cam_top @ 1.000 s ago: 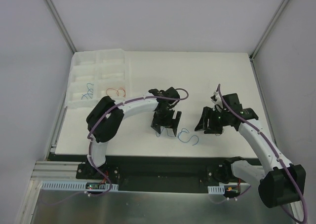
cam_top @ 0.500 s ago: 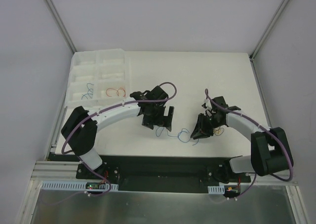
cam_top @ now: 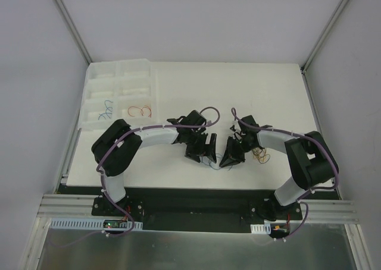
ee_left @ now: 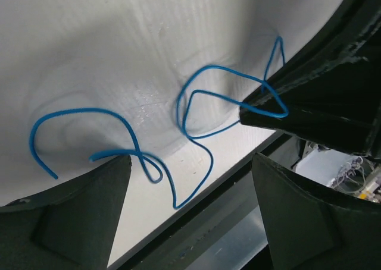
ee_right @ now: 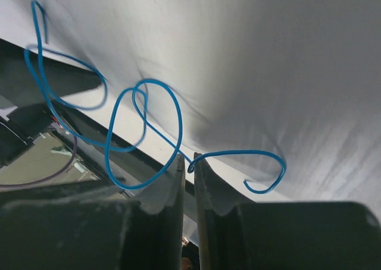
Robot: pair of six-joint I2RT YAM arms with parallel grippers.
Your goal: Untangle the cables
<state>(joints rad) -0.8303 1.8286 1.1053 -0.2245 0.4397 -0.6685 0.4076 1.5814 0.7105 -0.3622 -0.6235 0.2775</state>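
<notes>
Two grippers meet over the blue cable (ee_left: 196, 112), which lies looped on the table (cam_top: 250, 91) near its front edge. The right gripper (ee_right: 189, 163) has its fingers all but together, pinching one strand at the very tips. The left gripper (ee_left: 187, 163) stands wide apart astride another loop, holding nothing. So shallow a pinch could let the thin strand slip under a pull. Unless the left pins its loop, the whole tangle may drag along, or a crossing may tighten into a knot.
</notes>
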